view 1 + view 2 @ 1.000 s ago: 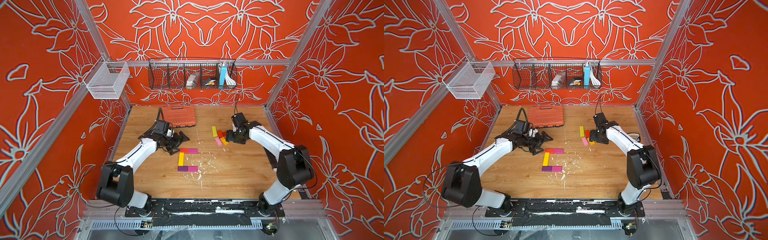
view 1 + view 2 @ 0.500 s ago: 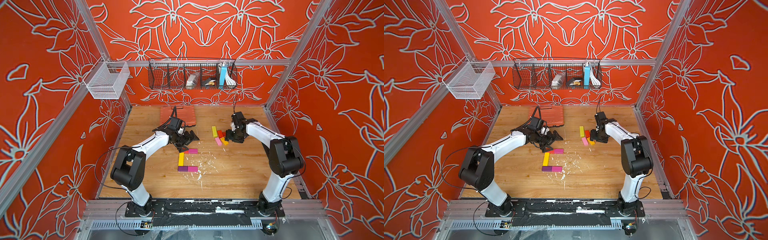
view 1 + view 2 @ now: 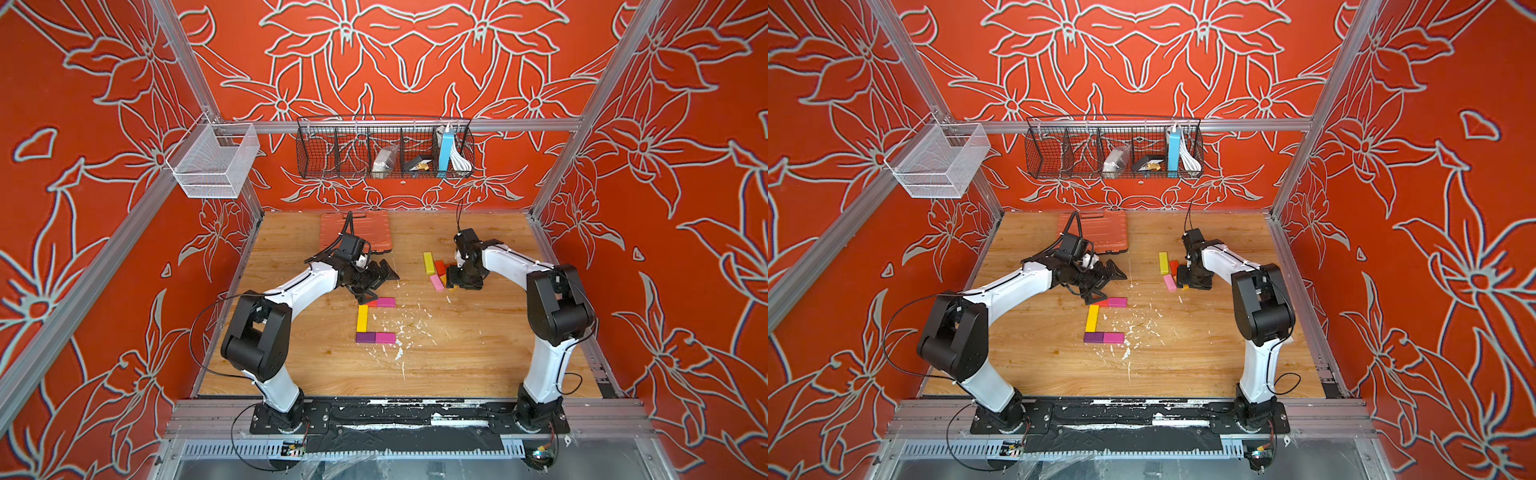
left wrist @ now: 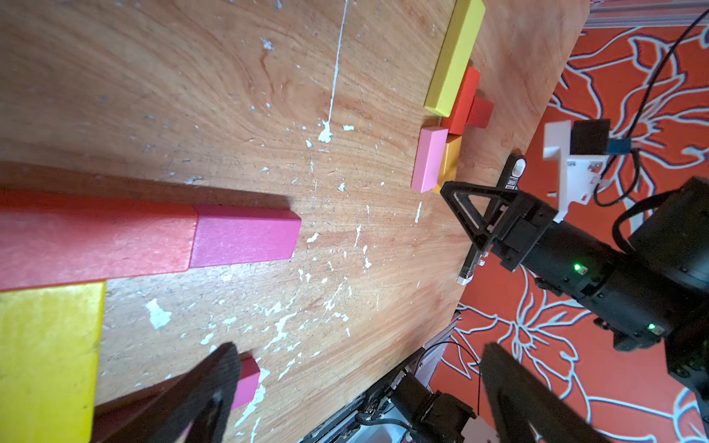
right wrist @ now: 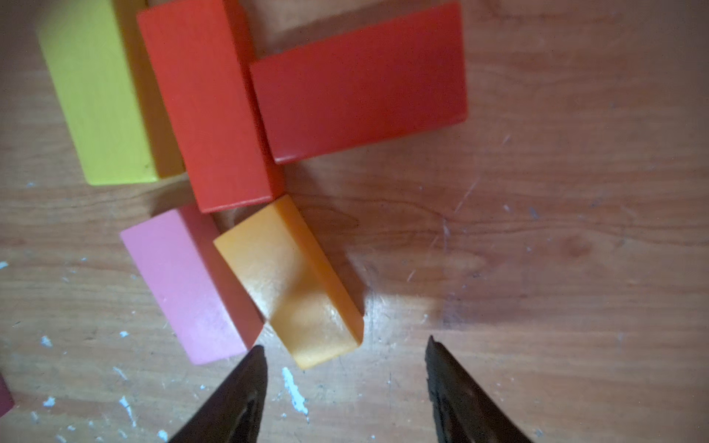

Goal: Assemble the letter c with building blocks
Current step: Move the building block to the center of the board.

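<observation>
Building blocks lie in a C shape at mid-table: a red and magenta row (image 3: 381,302), a yellow upright (image 3: 362,318), and a purple and magenta row (image 3: 376,337). My left gripper (image 3: 377,284) hangs open just behind the red block (image 4: 96,241) with nothing between its fingers. Loose blocks sit to the right: yellow (image 3: 428,262), red-orange (image 3: 439,267), pink (image 3: 436,282), orange (image 5: 287,280) and dark red (image 5: 360,80). My right gripper (image 5: 345,351) stands open low over the table. The orange block's near end lies just ahead of its gap, untouched.
A ribbed orange case (image 3: 357,228) lies at the back, behind the left wrist. White flakes (image 3: 399,332) are scattered right of the C. A black wire basket (image 3: 384,149) hangs on the back wall and a white one (image 3: 214,162) on the left.
My left gripper has swung right to the red and magenta row and stays open. The right gripper has stayed at the loose blocks and narrowed slightly.
</observation>
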`<action>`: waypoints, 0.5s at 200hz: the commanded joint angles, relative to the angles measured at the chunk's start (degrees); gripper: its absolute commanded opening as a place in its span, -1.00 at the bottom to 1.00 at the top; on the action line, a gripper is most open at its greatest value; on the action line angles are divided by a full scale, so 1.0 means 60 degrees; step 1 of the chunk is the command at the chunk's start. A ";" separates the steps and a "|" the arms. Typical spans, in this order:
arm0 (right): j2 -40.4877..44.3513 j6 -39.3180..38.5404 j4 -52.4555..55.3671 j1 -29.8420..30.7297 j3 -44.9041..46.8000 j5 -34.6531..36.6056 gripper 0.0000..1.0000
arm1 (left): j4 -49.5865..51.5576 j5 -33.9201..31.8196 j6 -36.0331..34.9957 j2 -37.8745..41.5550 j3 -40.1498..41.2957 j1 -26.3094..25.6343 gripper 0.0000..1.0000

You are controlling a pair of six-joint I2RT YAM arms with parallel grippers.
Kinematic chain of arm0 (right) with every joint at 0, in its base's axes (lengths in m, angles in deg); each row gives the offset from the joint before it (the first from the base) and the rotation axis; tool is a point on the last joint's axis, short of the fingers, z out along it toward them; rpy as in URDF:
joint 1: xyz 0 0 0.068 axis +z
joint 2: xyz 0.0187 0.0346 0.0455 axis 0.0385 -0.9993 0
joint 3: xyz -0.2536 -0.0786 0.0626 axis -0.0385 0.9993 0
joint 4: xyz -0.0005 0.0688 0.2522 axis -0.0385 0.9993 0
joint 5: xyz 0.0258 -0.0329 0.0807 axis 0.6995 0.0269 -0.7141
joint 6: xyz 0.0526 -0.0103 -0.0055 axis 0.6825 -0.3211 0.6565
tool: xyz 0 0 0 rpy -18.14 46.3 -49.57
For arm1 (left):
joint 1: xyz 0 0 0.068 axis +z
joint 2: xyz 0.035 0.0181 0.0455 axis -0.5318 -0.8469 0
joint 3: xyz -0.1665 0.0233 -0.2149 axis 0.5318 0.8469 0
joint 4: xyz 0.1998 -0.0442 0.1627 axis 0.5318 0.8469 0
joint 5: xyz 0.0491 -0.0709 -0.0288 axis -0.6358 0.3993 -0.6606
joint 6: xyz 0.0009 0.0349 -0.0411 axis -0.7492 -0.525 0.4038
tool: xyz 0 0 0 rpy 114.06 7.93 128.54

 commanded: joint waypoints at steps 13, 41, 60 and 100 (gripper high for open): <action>-0.0508 -0.0203 0.0410 0.0146 -0.0607 0.0647 0.35 | -0.0122 0.0148 0.0047 -0.0199 -0.0056 -0.0009 0.97; -0.0868 -0.0300 0.0606 0.0212 -0.1051 0.0762 0.30 | -0.0203 0.0221 0.0091 -0.0295 -0.0056 -0.0008 0.97; -0.1061 -0.0429 0.0699 0.0277 -0.1273 0.0770 0.19 | -0.0222 0.0244 0.0105 -0.0293 -0.0056 -0.0009 0.97; -0.1009 -0.0491 0.0643 0.0394 -0.1131 0.0535 -0.23 | -0.0371 0.0309 0.0204 -0.0266 0.0045 -0.0009 0.97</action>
